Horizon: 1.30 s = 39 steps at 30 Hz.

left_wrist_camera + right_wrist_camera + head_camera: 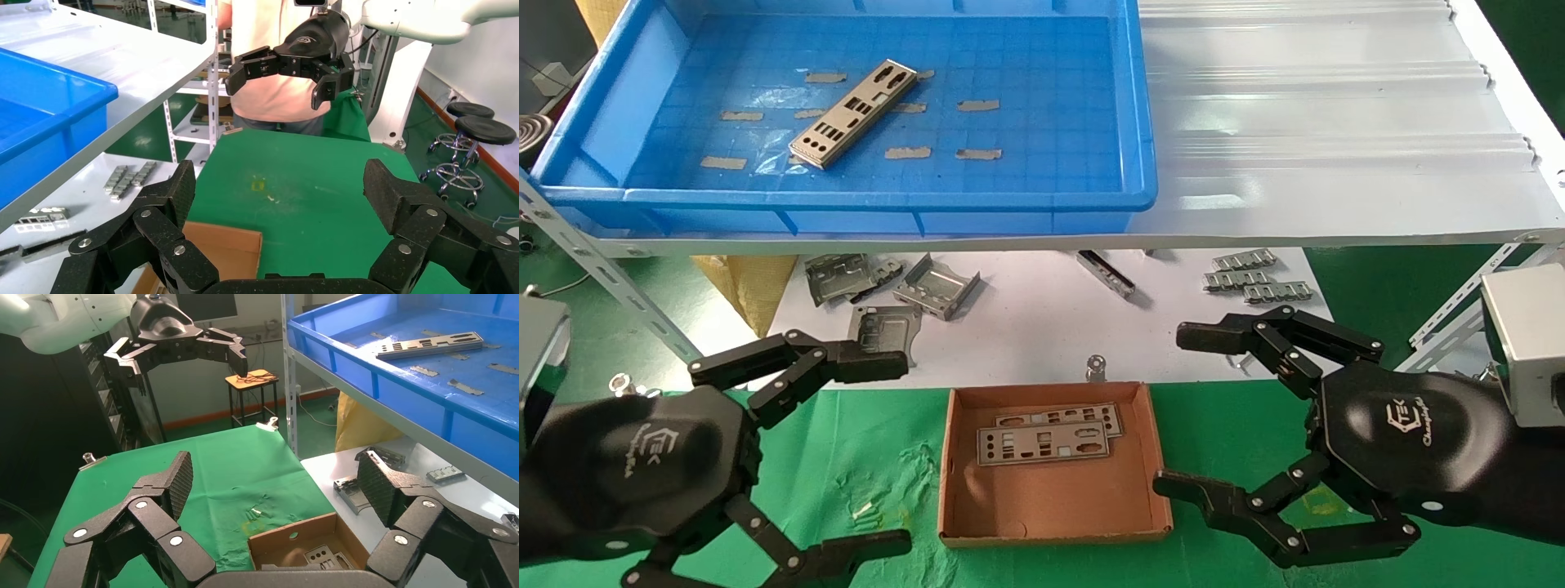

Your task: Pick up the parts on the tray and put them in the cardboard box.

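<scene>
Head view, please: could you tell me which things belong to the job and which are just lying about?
Job:
plate on the tray
blue tray
cardboard box
plates in the box

Lying about:
grey brackets
ladder-like strips
white corrugated sheet

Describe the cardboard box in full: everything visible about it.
The cardboard box is small, shallow and brown, with low walls and no lid; the right wrist view shows a round hole in one wall. It sits upright on the green cloth, its far edge meeting the white sheet. Inside, towards the far wall, lie two overlapping silver plates with punched holes; the near part of the floor is bare. The open left gripper and open right gripper flank it without touching.
</scene>
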Available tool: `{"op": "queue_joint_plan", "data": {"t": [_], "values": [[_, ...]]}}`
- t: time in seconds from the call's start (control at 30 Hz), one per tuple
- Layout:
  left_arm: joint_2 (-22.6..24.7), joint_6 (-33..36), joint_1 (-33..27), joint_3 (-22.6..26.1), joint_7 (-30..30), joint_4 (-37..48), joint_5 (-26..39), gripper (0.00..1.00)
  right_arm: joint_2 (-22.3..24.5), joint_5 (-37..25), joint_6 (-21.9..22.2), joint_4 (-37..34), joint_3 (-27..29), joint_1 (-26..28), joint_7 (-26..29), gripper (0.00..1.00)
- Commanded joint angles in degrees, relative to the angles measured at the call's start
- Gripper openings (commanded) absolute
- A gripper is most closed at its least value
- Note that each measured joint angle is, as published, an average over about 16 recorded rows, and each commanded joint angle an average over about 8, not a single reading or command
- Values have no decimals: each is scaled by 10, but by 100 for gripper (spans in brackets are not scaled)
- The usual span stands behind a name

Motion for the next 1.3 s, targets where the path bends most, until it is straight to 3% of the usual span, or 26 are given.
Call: {"op": "queue_joint_plan", "data": {"t": [0.03, 1.3], "values": [[0, 0, 0, 0, 0, 0, 0, 100, 0, 0, 0, 0, 0, 0, 0, 100], [0, 0, 0, 0, 0, 0, 0, 100, 0, 0, 0, 0, 0, 0, 0, 100]]}}
